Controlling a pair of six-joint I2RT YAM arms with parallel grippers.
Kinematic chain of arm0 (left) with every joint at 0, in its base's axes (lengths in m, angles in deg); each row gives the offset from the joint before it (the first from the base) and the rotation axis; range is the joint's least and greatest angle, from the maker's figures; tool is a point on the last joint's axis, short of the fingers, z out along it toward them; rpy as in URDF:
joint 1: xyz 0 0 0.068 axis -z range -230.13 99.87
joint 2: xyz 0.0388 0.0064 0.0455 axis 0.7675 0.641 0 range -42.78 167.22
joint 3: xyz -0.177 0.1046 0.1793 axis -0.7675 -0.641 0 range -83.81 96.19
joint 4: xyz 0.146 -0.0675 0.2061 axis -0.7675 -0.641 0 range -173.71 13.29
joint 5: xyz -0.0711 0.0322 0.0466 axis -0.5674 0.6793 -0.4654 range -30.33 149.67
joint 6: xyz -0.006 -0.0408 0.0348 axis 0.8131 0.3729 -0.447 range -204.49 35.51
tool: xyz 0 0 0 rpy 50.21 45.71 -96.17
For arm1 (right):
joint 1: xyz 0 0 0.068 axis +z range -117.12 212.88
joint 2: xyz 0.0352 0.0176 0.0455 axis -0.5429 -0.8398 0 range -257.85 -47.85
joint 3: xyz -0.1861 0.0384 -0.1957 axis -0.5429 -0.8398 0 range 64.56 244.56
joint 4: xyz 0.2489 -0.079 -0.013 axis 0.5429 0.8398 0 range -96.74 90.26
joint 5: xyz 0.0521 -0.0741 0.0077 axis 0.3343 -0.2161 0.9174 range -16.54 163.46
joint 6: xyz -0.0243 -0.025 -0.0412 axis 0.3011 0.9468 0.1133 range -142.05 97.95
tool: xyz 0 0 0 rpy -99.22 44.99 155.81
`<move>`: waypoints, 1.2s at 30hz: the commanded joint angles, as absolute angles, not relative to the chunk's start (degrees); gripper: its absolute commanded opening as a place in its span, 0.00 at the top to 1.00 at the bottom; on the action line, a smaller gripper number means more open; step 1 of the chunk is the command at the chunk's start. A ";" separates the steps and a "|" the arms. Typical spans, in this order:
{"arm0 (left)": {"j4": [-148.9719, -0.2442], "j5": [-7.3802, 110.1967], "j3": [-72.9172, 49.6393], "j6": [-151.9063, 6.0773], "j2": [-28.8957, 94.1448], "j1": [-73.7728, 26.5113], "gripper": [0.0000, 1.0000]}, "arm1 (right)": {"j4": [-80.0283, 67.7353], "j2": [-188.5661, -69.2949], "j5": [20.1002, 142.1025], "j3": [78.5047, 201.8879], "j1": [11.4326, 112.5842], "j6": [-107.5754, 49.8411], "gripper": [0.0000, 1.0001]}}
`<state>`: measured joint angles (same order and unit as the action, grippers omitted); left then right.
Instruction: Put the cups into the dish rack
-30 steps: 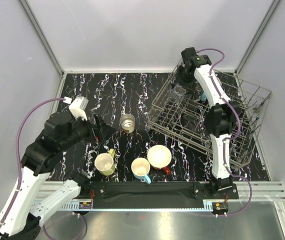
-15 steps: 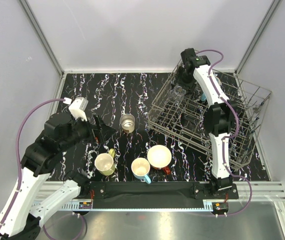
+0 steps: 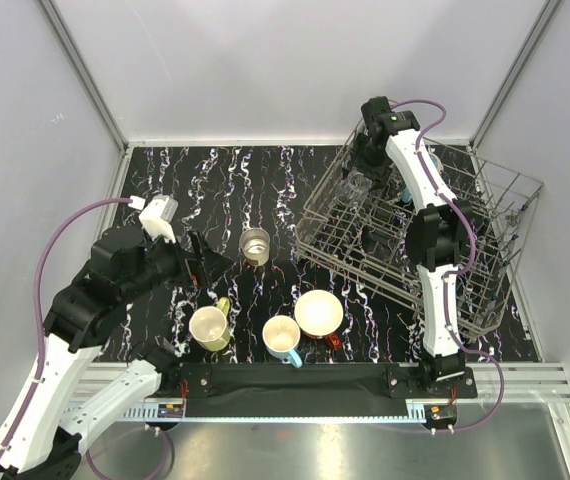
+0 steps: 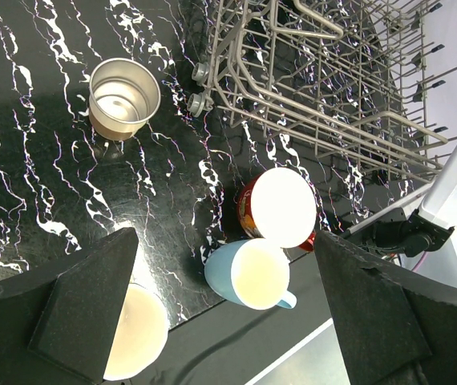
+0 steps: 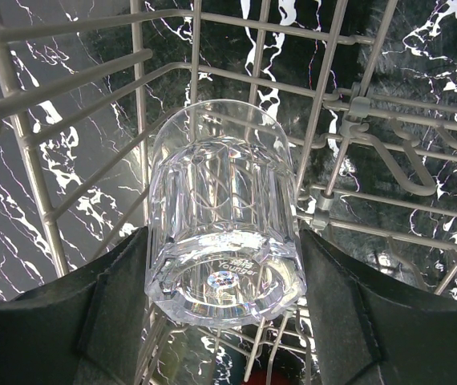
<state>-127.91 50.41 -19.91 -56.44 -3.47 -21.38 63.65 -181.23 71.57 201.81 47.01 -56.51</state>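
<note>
My right gripper [image 5: 230, 309] grips the clear tumbler [image 5: 224, 200] on both sides. The tumbler is upside down among the tines of the grey wire dish rack [image 5: 68, 80], at its far left corner in the top view [image 3: 355, 185]. My left gripper [image 4: 228, 321] is open and empty, hovering above the table. Below it are the light-blue mug [image 4: 248, 274], the red mug [image 4: 281, 208] and the yellow-green mug [image 4: 136, 333]. The steel cup [image 4: 123, 98] stands further off. In the top view the left gripper [image 3: 201, 262] is left of the steel cup [image 3: 255, 243].
The dish rack [image 3: 485, 300] fills the right side of the table, tilted, with a teal cup [image 3: 406, 190] and a dark item inside. The yellow-green mug [image 3: 209, 328], light-blue mug [image 3: 283, 338] and red mug [image 3: 319, 314] line the near edge. White walls enclose the table.
</note>
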 commanded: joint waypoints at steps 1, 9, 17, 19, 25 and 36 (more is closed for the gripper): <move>-126.55 49.30 -19.65 -57.34 -4.20 -21.21 0.01 | 64.71 -180.04 71.44 204.66 46.59 -56.77 0.29; -126.81 49.21 -20.00 -57.07 -4.99 -21.21 0.01 | 65.24 -179.60 71.35 204.66 46.59 -56.07 0.14; -127.25 49.21 -19.56 -56.98 -5.17 -21.21 0.01 | 62.87 -176.53 72.14 199.40 46.59 -56.15 0.11; -127.25 49.21 -19.56 -57.07 -5.25 -21.21 0.01 | 62.17 -175.56 72.49 198.51 46.51 -56.15 0.12; -127.34 48.95 -19.38 -56.98 -5.34 -21.21 0.01 | 60.06 -175.29 72.32 196.49 46.59 -56.15 0.17; -127.43 49.04 -19.65 -57.34 -5.25 -21.21 0.01 | 63.47 -176.25 66.71 200.43 47.73 -56.94 0.90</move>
